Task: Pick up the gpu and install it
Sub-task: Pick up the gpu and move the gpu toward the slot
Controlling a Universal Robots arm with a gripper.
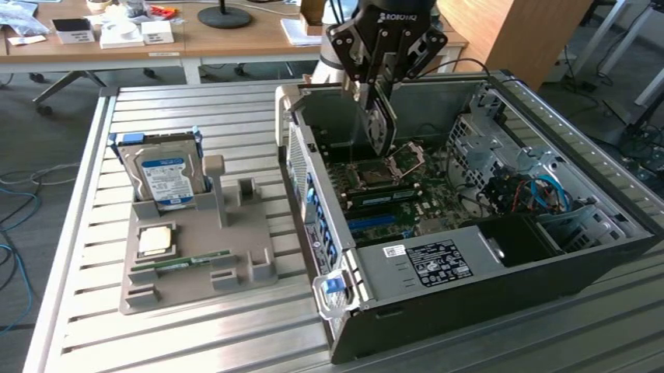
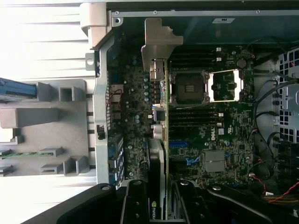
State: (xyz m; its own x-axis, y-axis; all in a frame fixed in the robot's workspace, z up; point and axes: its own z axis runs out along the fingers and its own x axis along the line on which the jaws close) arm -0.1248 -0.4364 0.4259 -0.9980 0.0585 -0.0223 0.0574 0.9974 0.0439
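Exterior view's left: grey tray (image 1: 244,272) holds hard drive (image 1: 166,175) and memory strip (image 1: 192,260). Centre: open computer case (image 1: 467,311). My gripper (image 1: 375,89) is clamped on gpu (image 1: 381,128). Card hangs on edge directly beneath gripper, above motherboard (image 1: 415,194), with silver bracket (image 2: 158,44) toward case wall. Pickup done, I judge; seating in slot not yet done.

- In the exterior view, the case (image 1: 498,307) sits on the table (image 1: 207,342), with the tray (image 1: 182,289) just beside it at 9 o'clock.
- On the tray, the drive (image 1: 161,175) stands upright at 11 o'clock, the chip (image 1: 155,239) lies flat at 9, and the RAM (image 1: 182,264) stands on its long edge at 7.
- Inside the case, the gpu (image 1: 381,128) hangs on edge in the gripper (image 1: 377,89), over the motherboard (image 1: 421,198) at 11 o'clock.
- The supply (image 1: 431,260) lies at 6 o'clock from the motherboard.
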